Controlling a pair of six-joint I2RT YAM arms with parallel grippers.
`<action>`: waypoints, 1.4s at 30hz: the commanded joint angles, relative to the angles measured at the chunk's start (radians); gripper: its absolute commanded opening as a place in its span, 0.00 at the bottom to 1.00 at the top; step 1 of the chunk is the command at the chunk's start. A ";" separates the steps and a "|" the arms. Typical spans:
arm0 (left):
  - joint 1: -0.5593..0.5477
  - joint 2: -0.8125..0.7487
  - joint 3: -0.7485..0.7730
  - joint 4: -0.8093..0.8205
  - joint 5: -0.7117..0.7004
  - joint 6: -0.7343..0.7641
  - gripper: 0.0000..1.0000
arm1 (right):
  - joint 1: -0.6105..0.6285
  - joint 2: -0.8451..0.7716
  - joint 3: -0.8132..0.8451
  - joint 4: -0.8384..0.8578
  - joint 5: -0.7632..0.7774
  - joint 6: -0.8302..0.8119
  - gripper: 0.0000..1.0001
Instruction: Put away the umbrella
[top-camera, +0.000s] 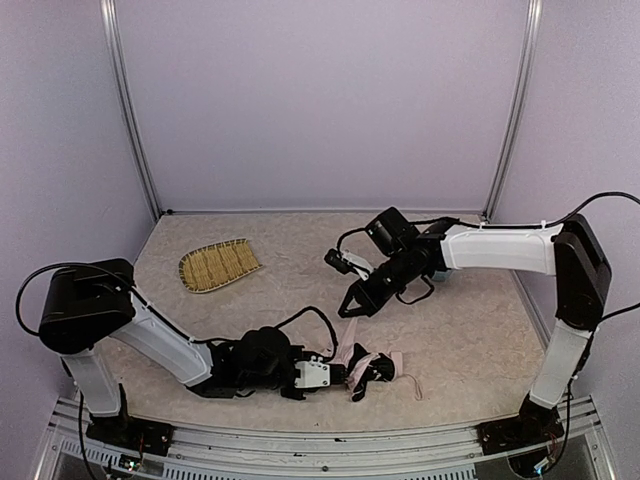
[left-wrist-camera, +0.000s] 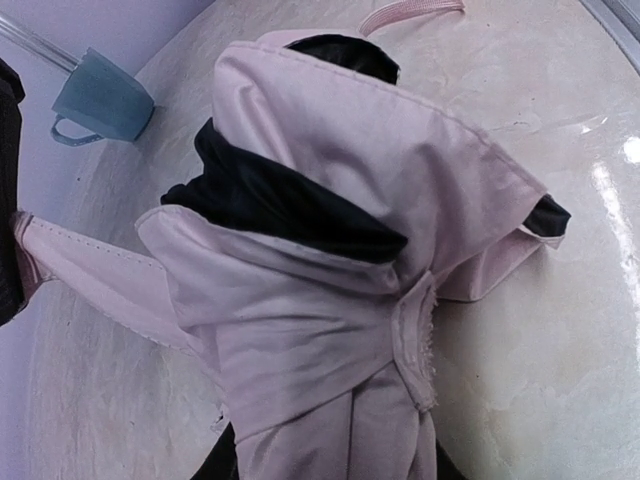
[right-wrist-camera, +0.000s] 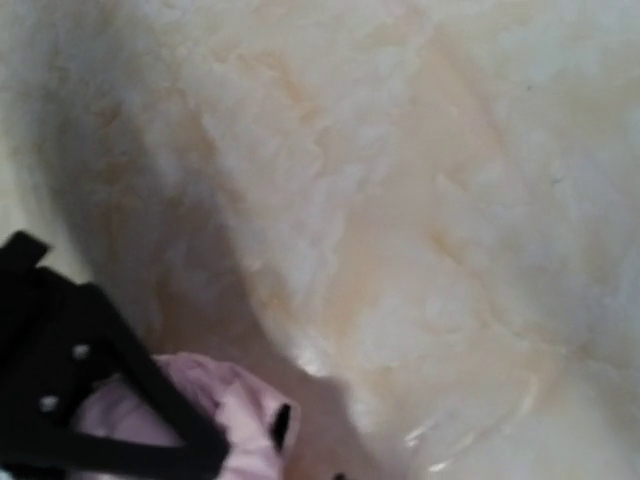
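Pink umbrella (top-camera: 383, 362), one, seemingly clenched in left hand (top-camera: 325, 373); right hand (top-camera: 353, 306) spread.

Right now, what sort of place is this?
Probably a lab robot test cell: a left arm and right arm bolted to a marbled table, plain lilac walls with metal posts, and props, an umbrella and woven tray.

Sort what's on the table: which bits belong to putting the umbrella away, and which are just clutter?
Job:
- umbrella, pink with black lining, bunched up near the front of the table

Lying about:
- woven tray, at the far left
- blue cup, by the wall in the left wrist view
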 joint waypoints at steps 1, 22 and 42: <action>0.025 0.044 0.004 -0.268 0.173 -0.060 0.00 | -0.012 -0.099 -0.008 0.119 -0.101 -0.015 0.00; 0.299 0.142 0.191 -0.233 0.671 -0.596 0.00 | 0.095 -0.215 -0.302 0.614 -0.385 0.189 0.00; 0.489 0.297 0.315 -0.198 0.743 -0.854 0.00 | 0.263 -0.197 -0.430 0.472 -0.267 -0.213 0.00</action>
